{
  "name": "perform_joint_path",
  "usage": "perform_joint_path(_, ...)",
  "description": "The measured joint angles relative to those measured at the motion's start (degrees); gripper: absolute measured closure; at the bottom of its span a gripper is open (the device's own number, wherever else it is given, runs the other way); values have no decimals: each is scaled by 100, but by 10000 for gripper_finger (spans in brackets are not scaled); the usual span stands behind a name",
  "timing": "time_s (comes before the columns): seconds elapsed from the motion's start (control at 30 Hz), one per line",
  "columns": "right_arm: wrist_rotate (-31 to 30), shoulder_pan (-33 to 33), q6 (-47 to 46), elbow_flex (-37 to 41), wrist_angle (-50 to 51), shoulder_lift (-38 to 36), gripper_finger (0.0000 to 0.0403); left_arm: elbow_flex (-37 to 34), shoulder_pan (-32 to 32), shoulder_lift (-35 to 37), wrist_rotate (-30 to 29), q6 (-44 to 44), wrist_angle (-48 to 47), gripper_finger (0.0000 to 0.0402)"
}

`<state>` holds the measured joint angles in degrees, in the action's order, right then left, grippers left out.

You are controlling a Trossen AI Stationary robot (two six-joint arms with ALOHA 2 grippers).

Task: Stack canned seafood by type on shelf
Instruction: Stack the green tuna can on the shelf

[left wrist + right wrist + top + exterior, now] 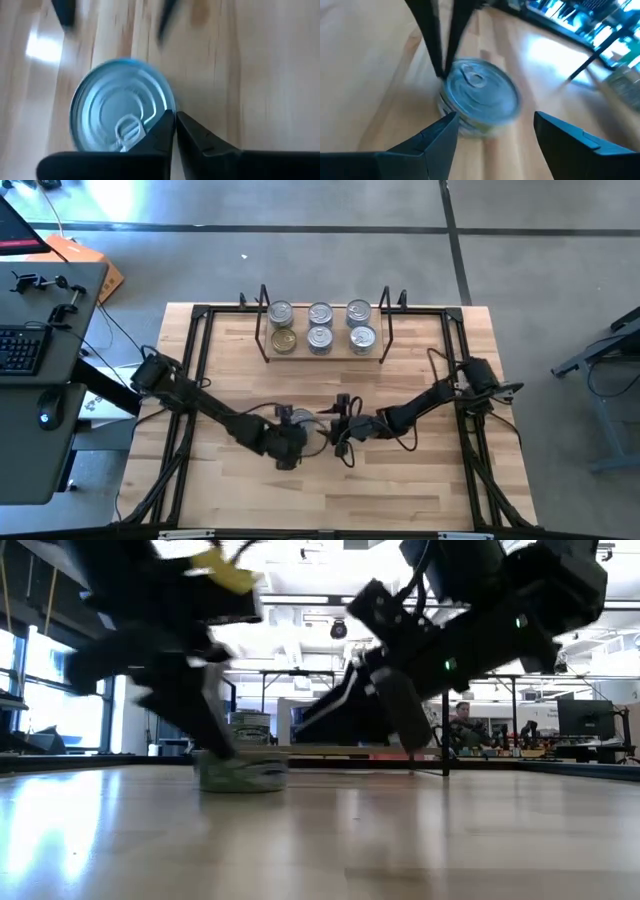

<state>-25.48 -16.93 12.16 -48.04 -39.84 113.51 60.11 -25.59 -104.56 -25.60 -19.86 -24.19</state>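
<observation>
High view: both grippers (318, 426) crowd one tin (303, 418) mid-table.

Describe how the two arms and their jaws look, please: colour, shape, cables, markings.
Both arms are black, built of slim jointed links, with loose black cables looping beside them. The left gripper has two flat, matte black jaws tapering to pointed tips. The right gripper has similar wedge-shaped black jaws. The low view shows a small green light on one arm and a yellow patch on the other. No readable markings.

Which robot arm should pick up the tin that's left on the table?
Probably the right: its hand is open, facing the silver-lidded tin. The left hand is shut beside the tin.
</observation>
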Motion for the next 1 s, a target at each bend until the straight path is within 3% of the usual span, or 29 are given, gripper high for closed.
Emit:
perform_joint_path(0.1,-34,0,473,5,201,-280,151,-42,-212,246,-248,23,-147,398)
perform_joint_path(0.27,1006,0,1960,5,413,-444,151,-426,-436,688,-765,-113,196,401)
perform_joint_path(0.37,1067,-2,2611,8,326,-335,151,-900,-482,865,-884,-105,853,401)
perform_joint_path(0.57,579,88,2785,8,46,-181,151,-1950,-469,1150,-786,95,2812,401)
perform_joint_path(0.67,821,205,3016,8,100,-174,151,-2367,-424,1290,-790,152,3700,401)
perform_joint_path(0.9,967,280,3206,-282,182,121,151,-2848,-395,1390,-801,316,4842,401)
perform_joint_path(1.0,766,265,3471,-716,203,510,151,-2869,-388,1385,-798,396,4826,401)
